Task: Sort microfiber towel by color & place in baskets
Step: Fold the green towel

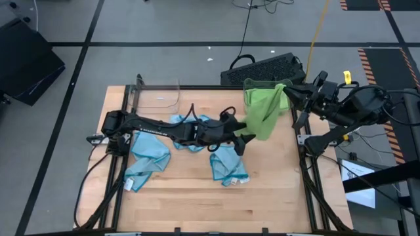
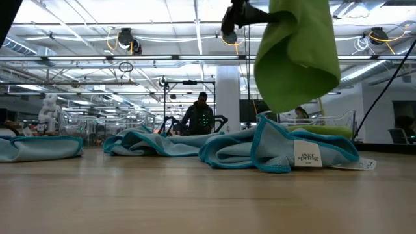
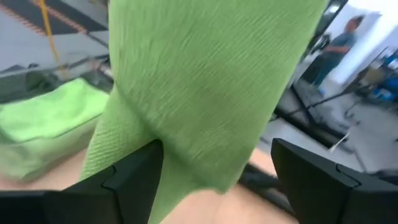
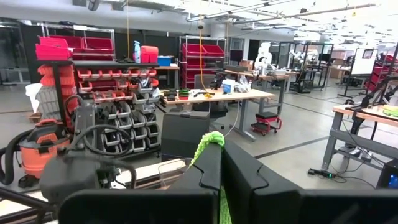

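Right gripper (image 1: 287,94): jaws pinched on the top edge of the hanging lime-green microfiber towel (image 1: 264,111), at about two o'clock on the wooden table (image 1: 197,196). Left gripper (image 1: 243,139): jaws wide, the towel's lower edge hanging between them, not clamped.

We judge the sort partly done. The clear plastic basket (image 1: 252,84) at one o'clock already holds folded green cloth. The second clear plastic basket (image 1: 157,95) at eleven o'clock looks bare. Three crumpled teal microfiber towels (image 1: 147,157) lie loose mid-table, still to go.

The high view gives both baskets. The left wrist view shows its fingers (image 3: 134,171) flanking the cloth. The right wrist view shows only a green sliver above shut jaws.
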`<state>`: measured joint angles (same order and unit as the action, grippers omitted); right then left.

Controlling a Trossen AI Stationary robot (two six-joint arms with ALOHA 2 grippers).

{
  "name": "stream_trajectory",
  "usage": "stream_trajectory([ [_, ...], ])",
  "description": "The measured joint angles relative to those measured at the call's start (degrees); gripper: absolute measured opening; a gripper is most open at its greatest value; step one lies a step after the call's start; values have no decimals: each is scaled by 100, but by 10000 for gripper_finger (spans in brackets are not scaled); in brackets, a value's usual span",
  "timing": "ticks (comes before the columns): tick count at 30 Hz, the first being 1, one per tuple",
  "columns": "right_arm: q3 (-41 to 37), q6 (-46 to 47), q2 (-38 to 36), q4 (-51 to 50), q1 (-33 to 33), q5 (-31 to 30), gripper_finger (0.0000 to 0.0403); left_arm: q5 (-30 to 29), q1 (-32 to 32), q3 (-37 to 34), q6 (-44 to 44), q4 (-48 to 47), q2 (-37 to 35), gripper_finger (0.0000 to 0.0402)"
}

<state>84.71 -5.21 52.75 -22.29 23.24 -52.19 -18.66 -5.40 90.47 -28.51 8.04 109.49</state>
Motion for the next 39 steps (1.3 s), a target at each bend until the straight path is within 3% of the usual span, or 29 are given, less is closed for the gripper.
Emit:
stream_trajectory([
  [9, 0, 2, 0, 1, 0, 3, 0, 4, 174, 1, -52, -305, 36, 270],
  [18, 0, 2, -15, -3, 0, 22, 0, 217, 270, 7, 17, 214, 66, 269],
  [26, 0, -2, -22, -21, 0, 163, 0, 915, 657, 5, 147, 819, 70, 262],
  [30, 0, -4, -24, -21, 0, 158, 0, 1113, 762, 5, 439, 1001, 70, 209],
  [35, 0, -5, -83, -60, 0, 146, 0, 1121, 766, 5, 565, 1531, 69, 88],
  [39, 0, 149, -248, -110, 0, 141, 0, 1307, 754, -5, 553, 1099, -128, 13],
])
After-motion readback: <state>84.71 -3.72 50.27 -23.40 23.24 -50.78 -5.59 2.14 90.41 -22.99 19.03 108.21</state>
